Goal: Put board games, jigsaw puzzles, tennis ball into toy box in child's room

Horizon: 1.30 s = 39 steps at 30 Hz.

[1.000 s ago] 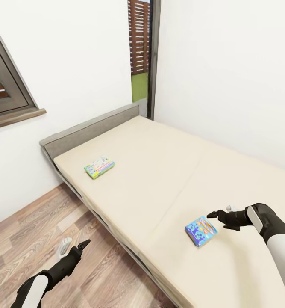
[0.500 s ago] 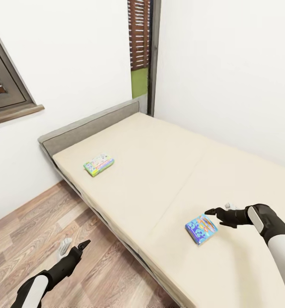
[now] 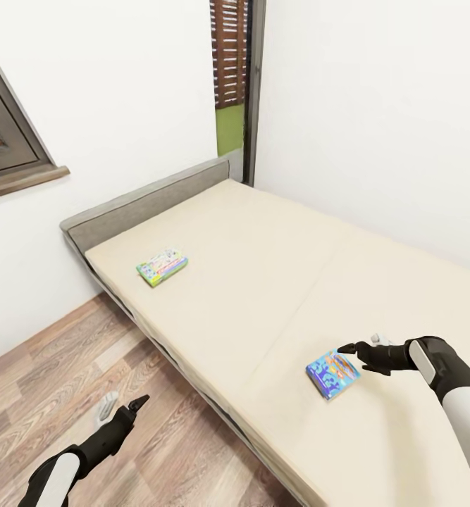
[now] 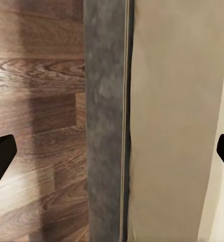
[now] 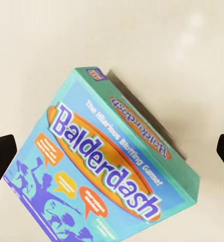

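Observation:
Two board games lie on the bed [image 3: 263, 253], which has a beige sheet. The blue Balderdash box [image 3: 332, 374] sits near the front, and my right gripper [image 3: 356, 346] hovers just above its far right edge, open and holding nothing. In the right wrist view the same box [image 5: 106, 171] lies tilted between the widely spread fingers of the right gripper [image 5: 112, 154]. A green-edged white game box [image 3: 162, 266] rests near the headboard. My left gripper [image 3: 127, 406] hangs open over the floor beside the bed; the left wrist view looks down between its fingers [image 4: 112, 154] at the bed's dark frame [image 4: 104, 126].
The bed's dark grey headboard [image 3: 146, 201] stands against the back wall. A dark-framed window with a wooden sill [image 3: 16, 179] is at the left, a tall narrow window [image 3: 232, 77] in the corner. White wall runs along the bed's right side. Wood-plank floor [image 3: 44, 380] lies left of the bed.
The whole picture has shifted slightly, so the camera has moved. The right gripper has edged a little up over the blue box. The left arm holds its place.

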### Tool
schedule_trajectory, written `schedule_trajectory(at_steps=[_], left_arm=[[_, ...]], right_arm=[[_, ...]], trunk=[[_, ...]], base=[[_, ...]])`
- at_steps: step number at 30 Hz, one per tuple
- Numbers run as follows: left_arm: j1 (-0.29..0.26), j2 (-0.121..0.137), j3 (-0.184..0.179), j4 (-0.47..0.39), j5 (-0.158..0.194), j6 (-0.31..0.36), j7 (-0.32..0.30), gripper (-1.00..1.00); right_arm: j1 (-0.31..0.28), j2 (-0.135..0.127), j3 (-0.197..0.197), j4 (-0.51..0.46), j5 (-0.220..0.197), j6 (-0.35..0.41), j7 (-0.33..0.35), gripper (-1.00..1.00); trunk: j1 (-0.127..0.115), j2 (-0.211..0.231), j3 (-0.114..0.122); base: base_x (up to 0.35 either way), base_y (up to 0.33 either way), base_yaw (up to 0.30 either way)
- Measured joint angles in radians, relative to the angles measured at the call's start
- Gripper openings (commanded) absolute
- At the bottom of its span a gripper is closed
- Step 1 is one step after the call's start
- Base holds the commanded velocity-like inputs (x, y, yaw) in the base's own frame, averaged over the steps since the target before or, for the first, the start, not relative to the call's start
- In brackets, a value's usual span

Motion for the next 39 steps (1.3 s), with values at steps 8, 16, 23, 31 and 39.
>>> schedule_trajectory(at_steps=[8,16,23,31,39], left_arm=[[-0.001,0.000,0.000,0.001,0.000,0.000,0.000,1.00],[-0.001,0.001,0.000,0.001,0.000,0.000,0.001,1.00],[-0.001,0.001,0.000,0.001,0.000,0.000,0.001,1.00],[-0.001,0.001,0.000,0.001,0.000,0.000,0.002,1.00],[-0.002,0.000,0.000,0.001,0.000,0.000,0.004,1.00]], right_arm=[[0.001,-0.004,0.000,0.001,0.003,0.002,-0.006,1.00],[0.002,-0.010,0.000,0.004,0.005,0.007,-0.010,1.00],[0.003,-0.011,0.001,0.006,0.006,0.011,-0.010,1.00],[0.003,-0.010,0.002,0.008,0.010,0.014,-0.010,1.00],[0.004,-0.008,0.004,0.012,0.011,0.028,-0.010,1.00]], trunk=[[0.000,0.000,-0.004],[0.000,0.000,-0.005],[0.000,0.000,-0.005],[0.000,0.000,-0.005],[0.000,0.000,0.000]], base=[[0.000,0.000,0.000],[0.000,0.000,0.000],[0.000,0.000,0.000],[0.000,0.000,0.025],[0.000,0.000,0.141]])
